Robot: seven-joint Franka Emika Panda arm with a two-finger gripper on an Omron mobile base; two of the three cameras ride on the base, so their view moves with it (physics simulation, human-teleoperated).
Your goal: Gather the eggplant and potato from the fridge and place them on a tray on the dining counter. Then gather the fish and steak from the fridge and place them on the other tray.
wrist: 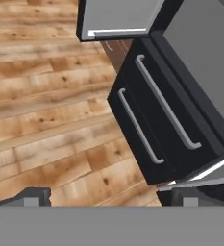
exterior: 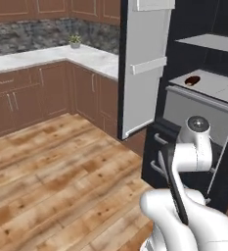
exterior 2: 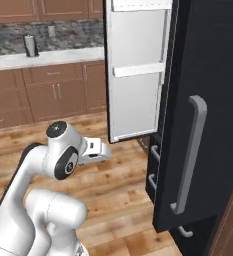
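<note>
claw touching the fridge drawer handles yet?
Apart. In the hand view the open claw hangs over the wood floor, with the two drawer handles of the fridge well beyond its tips.

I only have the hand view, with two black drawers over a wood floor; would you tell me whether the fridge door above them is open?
Observer: Yes, the fridge has its left door swung wide open.
Operator: Is anything visible inside?
Observer: A small dark red-brown item lies on a pale shelf; I cannot tell what it is.
Operator: And the other door?
Observer: The right door is open too, with nothing touching its silver handle.
</note>
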